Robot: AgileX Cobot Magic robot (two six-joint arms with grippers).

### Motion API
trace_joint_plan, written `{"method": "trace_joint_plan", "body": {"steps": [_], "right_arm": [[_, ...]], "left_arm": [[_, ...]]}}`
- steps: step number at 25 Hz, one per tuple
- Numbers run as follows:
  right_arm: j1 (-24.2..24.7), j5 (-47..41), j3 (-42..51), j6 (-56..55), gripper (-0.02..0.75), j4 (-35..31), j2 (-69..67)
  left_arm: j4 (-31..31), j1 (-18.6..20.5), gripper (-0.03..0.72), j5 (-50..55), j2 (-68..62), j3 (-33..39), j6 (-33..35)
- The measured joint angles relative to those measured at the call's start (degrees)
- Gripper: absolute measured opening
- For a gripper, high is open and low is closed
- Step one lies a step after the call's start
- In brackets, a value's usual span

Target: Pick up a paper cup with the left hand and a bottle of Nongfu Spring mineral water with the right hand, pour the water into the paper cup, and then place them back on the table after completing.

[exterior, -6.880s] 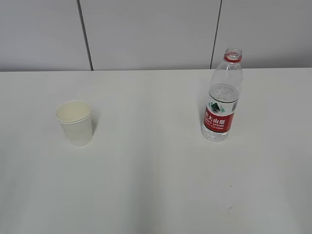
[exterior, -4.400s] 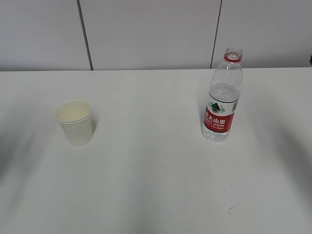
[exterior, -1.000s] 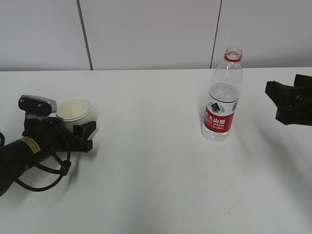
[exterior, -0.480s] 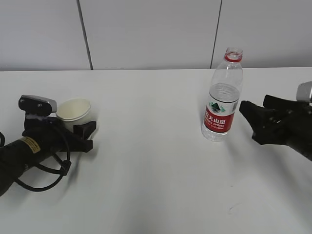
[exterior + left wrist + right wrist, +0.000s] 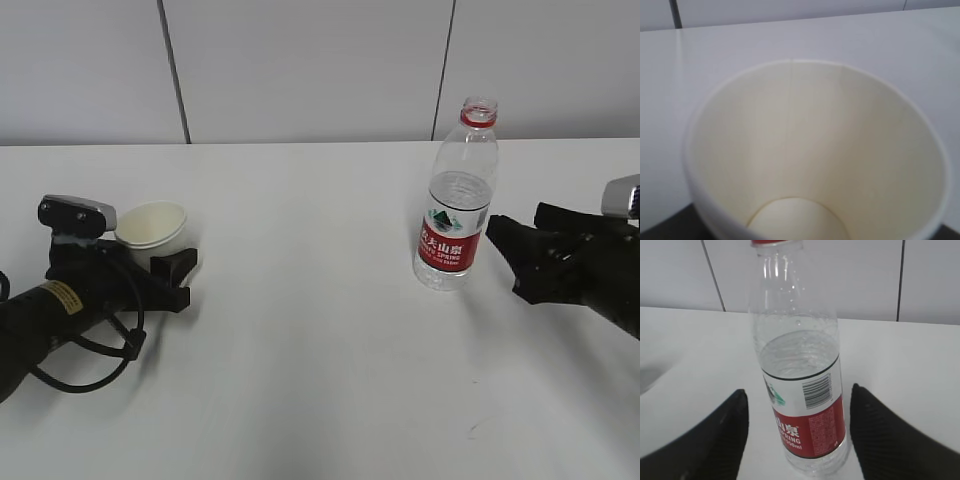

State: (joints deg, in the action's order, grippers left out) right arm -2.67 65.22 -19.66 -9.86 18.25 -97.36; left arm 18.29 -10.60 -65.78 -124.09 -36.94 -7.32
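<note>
Here the left hand (image 5: 165, 272) has its black fingers (image 5: 172, 265) on either side of the empty paper cup (image 5: 152, 226), closed on it. The right hand (image 5: 508, 252) is spread wide, just beside the uncapped bottle (image 5: 455, 200), apart from it. Water (image 5: 800, 352) fills the bottle to about label height; cup and bottle stand upright on the table (image 5: 320, 370).

Right pincer (image 5: 507, 258) spread wide; left pincer (image 5: 165, 268) closed on the cup.
</note>
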Motion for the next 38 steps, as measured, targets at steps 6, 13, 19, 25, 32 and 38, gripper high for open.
{"method": "trace_joint_plan", "body": {"steps": [6, 13, 19, 25, 32, 38], "right_arm": [[0.0, 0.12, 0.0, 0.0, 0.482, 0.22, -1.05], [0.0, 0.12, 0.0, 0.0, 0.643, 0.11, -4.16], [0.0, 0.12, -3.01, 0.0, 0.668, -0.24, -7.97], [0.0, 0.12, -8.03, -0.12, 0.67, 1.39, -12.48], [0.0, 0.12, -14.15, -1.45, 0.669, 2.9, -17.09], [-0.13, 0.37, -19.81, -3.93, 0.669, 5.57, -22.51]], "left_arm": [[0.0, 0.0, 0.415, 0.0, 0.0, 0.0, 0.0], [0.0, 0.0, 0.414, -0.05, 0.0, 0.0, 0.0], [0.0, -0.02, 0.414, -0.05, 0.0, 0.0, 0.0], [0.0, -0.02, 0.413, -0.11, 0.0, 0.0, 0.0], [0.0, -0.02, 0.413, -0.11, 0.0, 0.0, 0.0], [0.0, -0.02, 0.413, -0.11, 0.0, 0.0, 0.0]]}}
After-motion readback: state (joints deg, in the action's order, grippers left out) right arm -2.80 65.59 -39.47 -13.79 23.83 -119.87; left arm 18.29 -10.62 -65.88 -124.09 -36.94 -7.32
